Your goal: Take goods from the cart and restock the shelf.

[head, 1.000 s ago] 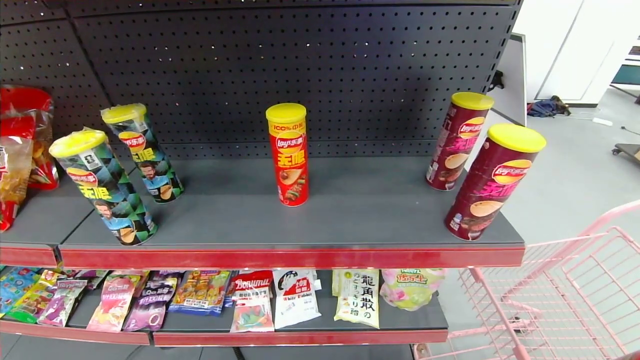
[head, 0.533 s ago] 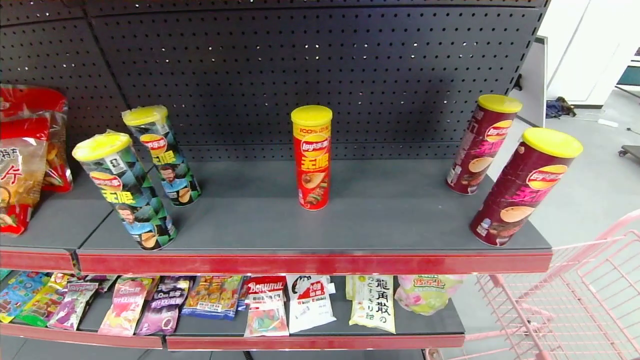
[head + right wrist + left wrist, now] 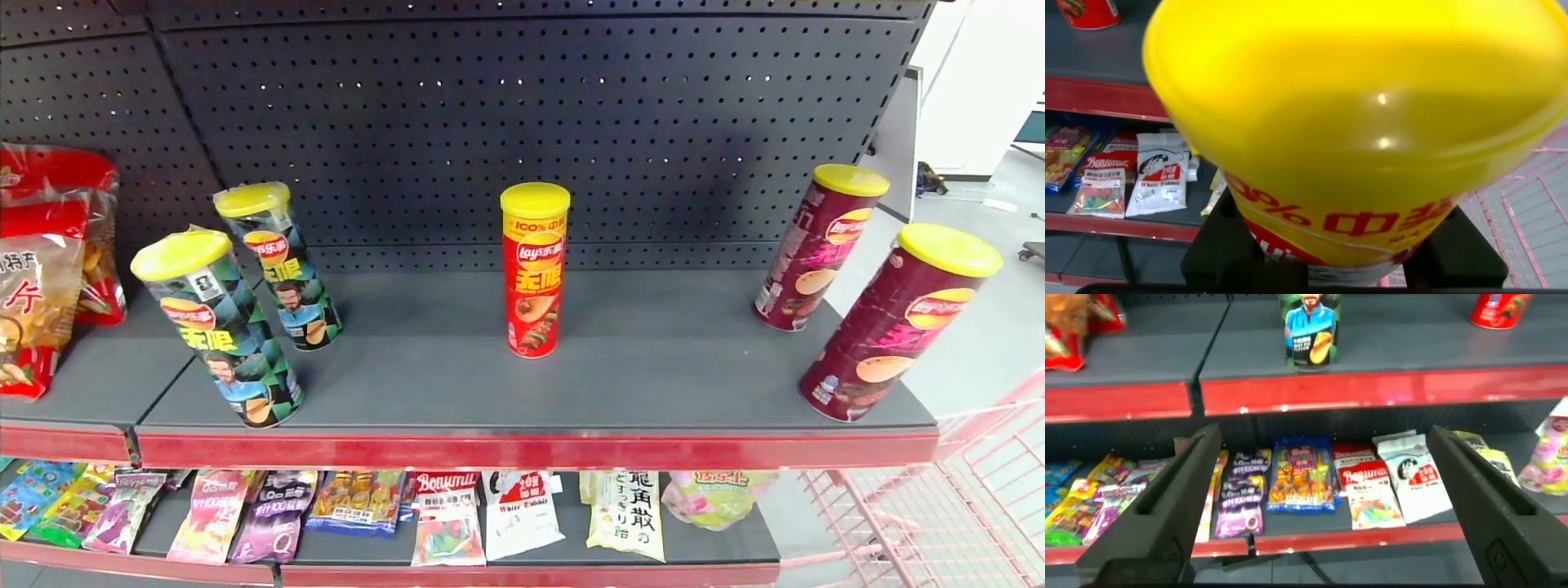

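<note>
A chip can with a yellow lid and a red body (image 3: 1347, 106) sits close before the right wrist camera, and my right gripper (image 3: 1335, 253) is shut on its lower part, black fingers (image 3: 1221, 245) on either side. My left gripper (image 3: 1323, 433) is open with nothing between its fingers, facing the lower shelf of snack bags (image 3: 1302, 478). On the upper shelf (image 3: 531, 447) stand a red can (image 3: 534, 269) in the middle, two maroon cans (image 3: 818, 245) (image 3: 898, 322) at the right, and two dark patterned cans (image 3: 220, 327) (image 3: 277, 265) at the left.
The pink wire cart (image 3: 980, 506) stands at the lower right beside the shelf end. Red snack bags (image 3: 41, 261) fill the far left of the upper shelf. Flat snack packets (image 3: 445, 514) line the lower shelf. Bare shelf room lies either side of the red can.
The whole head picture has shifted right and down, so the camera has moved. The cans on the shelf keep their places relative to each other.
</note>
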You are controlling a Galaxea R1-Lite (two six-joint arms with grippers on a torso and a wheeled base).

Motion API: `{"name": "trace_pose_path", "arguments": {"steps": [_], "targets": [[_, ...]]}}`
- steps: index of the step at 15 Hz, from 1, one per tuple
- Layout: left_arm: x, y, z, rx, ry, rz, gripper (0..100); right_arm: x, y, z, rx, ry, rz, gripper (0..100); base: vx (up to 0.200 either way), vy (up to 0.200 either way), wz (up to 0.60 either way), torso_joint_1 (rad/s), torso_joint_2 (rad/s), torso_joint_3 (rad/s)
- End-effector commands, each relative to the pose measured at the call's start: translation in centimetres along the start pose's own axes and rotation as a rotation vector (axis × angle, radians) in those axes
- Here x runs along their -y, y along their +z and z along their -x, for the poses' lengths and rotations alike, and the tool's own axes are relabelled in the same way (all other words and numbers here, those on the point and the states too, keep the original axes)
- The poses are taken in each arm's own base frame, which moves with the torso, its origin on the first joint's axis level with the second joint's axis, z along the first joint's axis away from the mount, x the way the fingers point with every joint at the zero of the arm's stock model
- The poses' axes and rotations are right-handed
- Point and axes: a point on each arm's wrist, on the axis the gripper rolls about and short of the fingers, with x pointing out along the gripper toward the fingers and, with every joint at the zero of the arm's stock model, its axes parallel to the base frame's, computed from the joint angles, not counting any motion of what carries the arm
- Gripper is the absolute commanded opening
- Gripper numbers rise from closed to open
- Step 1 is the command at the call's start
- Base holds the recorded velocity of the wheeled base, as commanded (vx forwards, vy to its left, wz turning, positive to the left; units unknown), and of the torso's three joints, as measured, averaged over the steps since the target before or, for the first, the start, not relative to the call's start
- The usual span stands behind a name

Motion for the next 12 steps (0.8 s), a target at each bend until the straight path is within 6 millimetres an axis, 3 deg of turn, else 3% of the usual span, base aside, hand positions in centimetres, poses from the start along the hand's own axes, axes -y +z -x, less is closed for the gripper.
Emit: {"name": "trace_pose_path", "arguments": {"steps": [1,2,12], "targets": [[0.00,0.00,-0.01,-0.001,0.000,0.000,100,0.01,0.01,-0.06,-0.004,0.003,0.002,0,0.200,0.000,0.00,0.017,0.00,0.002],[0.00,0.00,-0.01,-0.001,0.000,0.000,100,0.01,0.02,-0.09,-0.007,0.005,0.002,0,0.200,0.000,0.00,0.017,0.00,-0.002],[0.00,0.02,-0.06,-0.009,-0.005,-0.001,100,0.02,0.07,-0.02,0.001,0.007,0.003,0,0.000,0.000,0.00,0.000,0.00,0.000]]}}
